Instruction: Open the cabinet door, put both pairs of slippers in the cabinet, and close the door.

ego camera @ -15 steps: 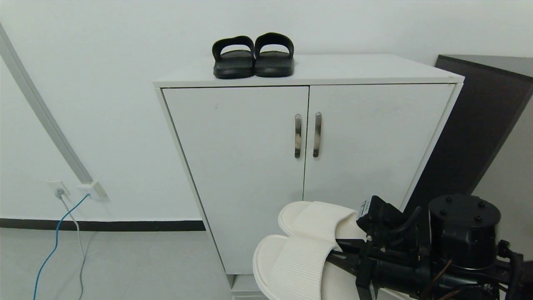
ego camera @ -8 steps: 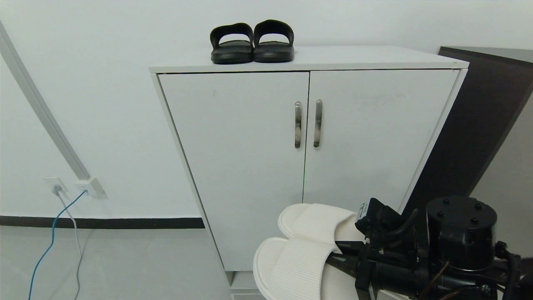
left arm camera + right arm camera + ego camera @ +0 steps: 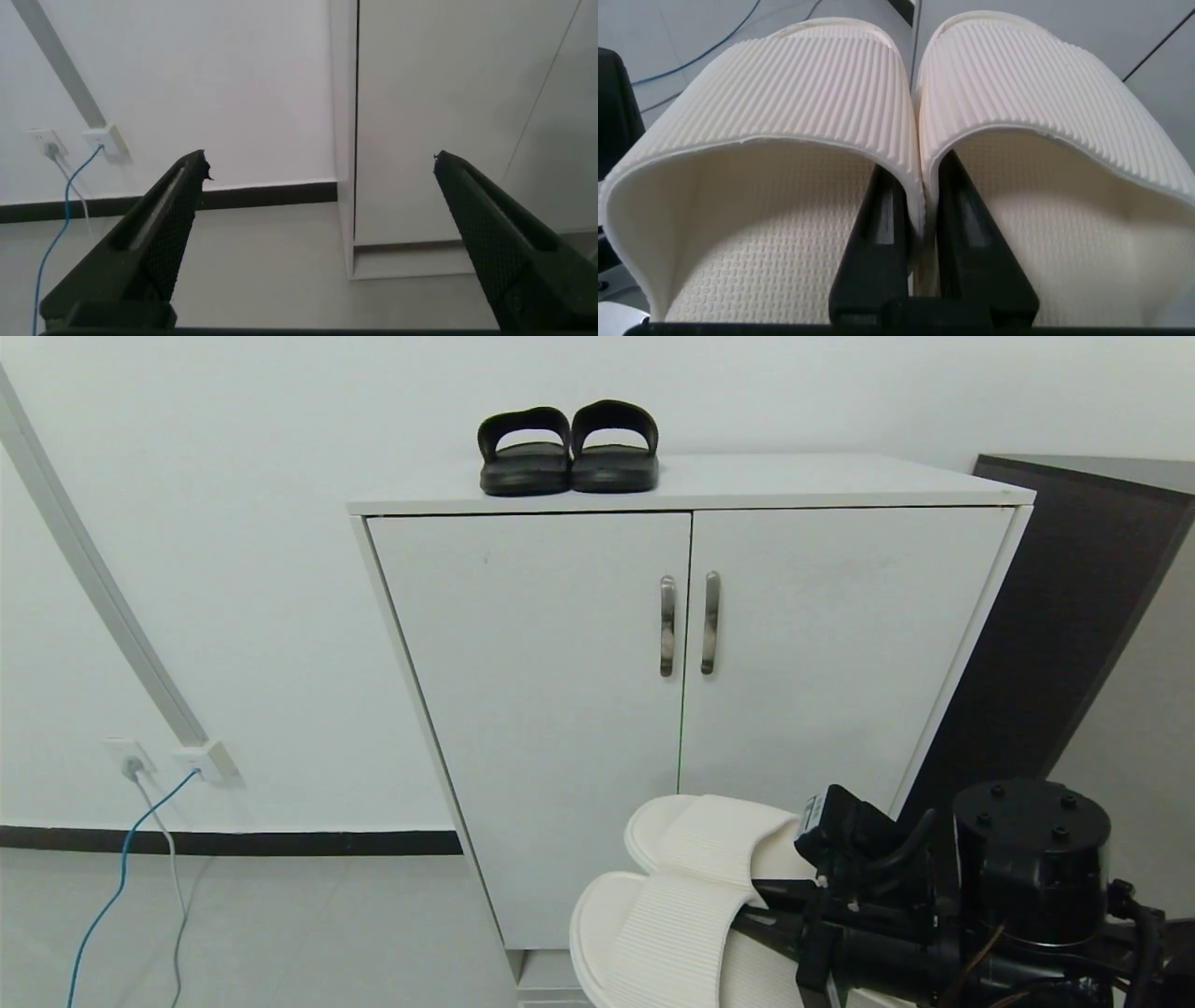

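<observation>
The right gripper (image 3: 918,187) is gripping the cream slippers (image 3: 677,919). Its 2 black fingers are reaching into the pair, 1 finger inside each slipper, and are pinching the 2 touching inner side walls between them. The pair is hanging low at the near right of the scene, in front of the bottom of the cabinet's right door (image 3: 840,644), with the toes pointing to the left and a little away from the robot. The 2 slippers are lying side by side, ribbed straps up.

The left gripper (image 3: 320,163) is standing wide open with nothing between its fingers. It is facing the lower left corner of the cabinet (image 3: 822,476) and the wall and floor beside it.

The cabinet is standing against the far wall with both doors shut. The left door (image 3: 532,709) and the right door are meeting at the middle, where 2 upright metal handles (image 3: 667,625) are sitting just beside each other, 1 on each door. The black slippers (image 3: 566,469) are sitting on the cabinet's top, left of its middle, side by side and touching, toes pointing away from the robot.

To the left, 2 wall sockets (image 3: 173,758) are feeding a blue cable (image 3: 112,896) and a grey one down to the floor. A dark unit (image 3: 1074,616) is standing to the right of the cabinet.
</observation>
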Robot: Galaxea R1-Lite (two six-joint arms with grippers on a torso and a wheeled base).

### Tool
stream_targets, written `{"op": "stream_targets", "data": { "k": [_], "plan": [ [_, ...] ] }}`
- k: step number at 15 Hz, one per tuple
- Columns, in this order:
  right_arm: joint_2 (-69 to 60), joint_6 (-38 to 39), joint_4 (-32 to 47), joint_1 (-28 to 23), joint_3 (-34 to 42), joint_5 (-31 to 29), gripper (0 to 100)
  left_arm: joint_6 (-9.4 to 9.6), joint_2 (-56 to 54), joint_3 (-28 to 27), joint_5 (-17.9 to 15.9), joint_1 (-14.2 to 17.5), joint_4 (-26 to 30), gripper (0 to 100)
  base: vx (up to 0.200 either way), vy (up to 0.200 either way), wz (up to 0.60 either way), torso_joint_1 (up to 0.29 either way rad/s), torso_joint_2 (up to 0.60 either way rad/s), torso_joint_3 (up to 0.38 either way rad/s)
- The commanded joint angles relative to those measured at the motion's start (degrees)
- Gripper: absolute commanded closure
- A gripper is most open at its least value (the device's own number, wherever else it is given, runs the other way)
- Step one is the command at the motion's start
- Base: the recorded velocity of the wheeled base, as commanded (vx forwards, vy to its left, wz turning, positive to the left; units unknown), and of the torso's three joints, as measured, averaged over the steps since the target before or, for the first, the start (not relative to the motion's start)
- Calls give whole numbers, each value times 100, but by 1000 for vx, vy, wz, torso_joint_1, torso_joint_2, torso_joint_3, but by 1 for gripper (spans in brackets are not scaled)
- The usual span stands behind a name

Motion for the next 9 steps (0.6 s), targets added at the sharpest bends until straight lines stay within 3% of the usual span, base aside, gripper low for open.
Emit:
{"op": "stream_targets", "data": {
  "k": [1, 6, 7, 8, 9],
  "plan": [
    [8, 1, -24, 2, 22, 3, 100, 26, 77, 0, 0, 13, -1, 0, 0, 0, 0, 0, 0, 0],
    [8, -8, -24, 2, 74, -14, 100, 26, 376, -132, -53, 65, -10, 0, 0, 0, 0, 2, 135, 73],
    [8, -8, -24, 2, 66, 3, 100, -62, 631, -545, -97, 57, -19, 0, 0, 0, 0, 0, 0, 0],
    [17, -8, -24, 2, 66, 3, 100, -370, 1246, -1274, -299, -5, -1, 0, 0, 0, 0, 0, 0, 0],
    [35, -8, -24, 2, 66, 3, 100, -343, 1720, -1477, -536, -14, -27, 0, 0, 0, 0, 0, 0, 0]
  ]
}}
